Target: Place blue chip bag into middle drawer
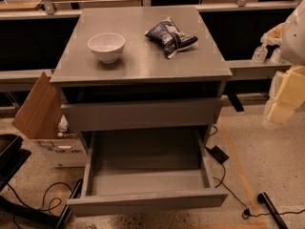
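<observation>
While the blue chip bag (170,36) is lying on the cabinet top (143,66), the gripper (285,99) is hovering well off right; how wide it's spread, can't tell.

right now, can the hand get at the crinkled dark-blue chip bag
Probably yes: the hand hangs off the grey cabinet's right side, and the dark-blue chip bag lies uncovered on its top's right half, apart from the white bowl.
</observation>
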`<state>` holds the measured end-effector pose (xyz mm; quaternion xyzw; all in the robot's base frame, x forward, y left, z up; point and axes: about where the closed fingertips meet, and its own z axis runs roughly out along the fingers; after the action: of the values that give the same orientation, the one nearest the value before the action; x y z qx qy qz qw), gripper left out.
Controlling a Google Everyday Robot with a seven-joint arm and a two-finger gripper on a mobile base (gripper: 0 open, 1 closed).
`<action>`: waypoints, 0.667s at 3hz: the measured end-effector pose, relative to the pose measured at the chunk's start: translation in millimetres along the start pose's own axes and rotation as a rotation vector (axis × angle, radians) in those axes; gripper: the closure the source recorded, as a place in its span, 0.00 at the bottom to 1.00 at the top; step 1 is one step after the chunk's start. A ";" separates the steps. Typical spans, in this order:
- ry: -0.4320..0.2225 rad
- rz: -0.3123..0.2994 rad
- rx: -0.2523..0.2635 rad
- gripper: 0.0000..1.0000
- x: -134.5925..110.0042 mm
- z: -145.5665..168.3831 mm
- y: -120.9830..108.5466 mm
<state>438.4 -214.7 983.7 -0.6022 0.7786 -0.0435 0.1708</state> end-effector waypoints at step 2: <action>-0.047 -0.010 0.046 0.00 -6.7 4.0 -19.7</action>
<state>459.4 -213.1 986.8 -0.6029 0.7701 -0.0483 0.2027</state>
